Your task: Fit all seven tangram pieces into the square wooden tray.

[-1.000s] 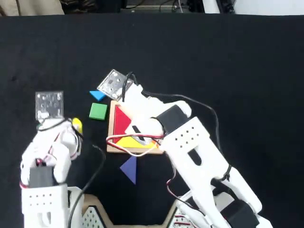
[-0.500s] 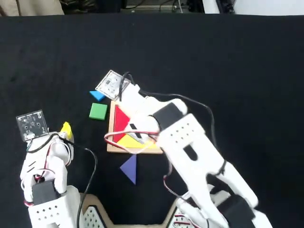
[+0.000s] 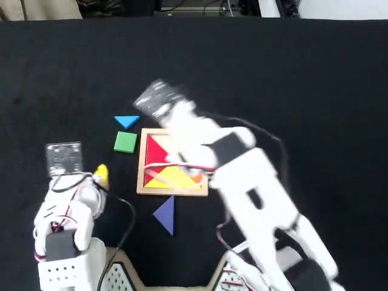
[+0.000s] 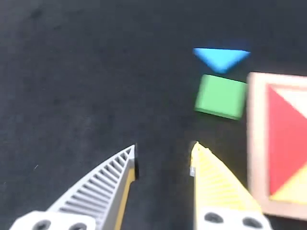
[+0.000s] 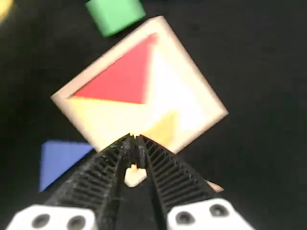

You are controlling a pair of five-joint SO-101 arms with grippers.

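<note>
The square wooden tray (image 3: 140, 176) holds a red triangle (image 3: 156, 155), a yellow triangle (image 3: 173, 178) and an orange piece (image 3: 195, 177). To its left on the black cloth lie a green square (image 3: 125, 142) and a small blue triangle (image 3: 127, 121); a darker blue triangle (image 3: 165, 215) lies in front of it. My left gripper (image 4: 163, 153) is open and holds nothing, short of the green square (image 4: 221, 96) and blue triangle (image 4: 221, 57). My right gripper (image 5: 134, 139) is shut, hanging over the tray (image 5: 194, 72) near its yellow triangle (image 5: 105, 120).
The right arm (image 3: 242, 176) stretches over the tray's right side and hides part of it. The left arm (image 3: 63, 212) stands at the front left, its yellow finger (image 3: 100, 174) about level with the tray's front half. Black cloth covers the whole table.
The right arm has shifted a little to the right, uncovering more of the tray. The left arm swung left, then came back toward the tray.
</note>
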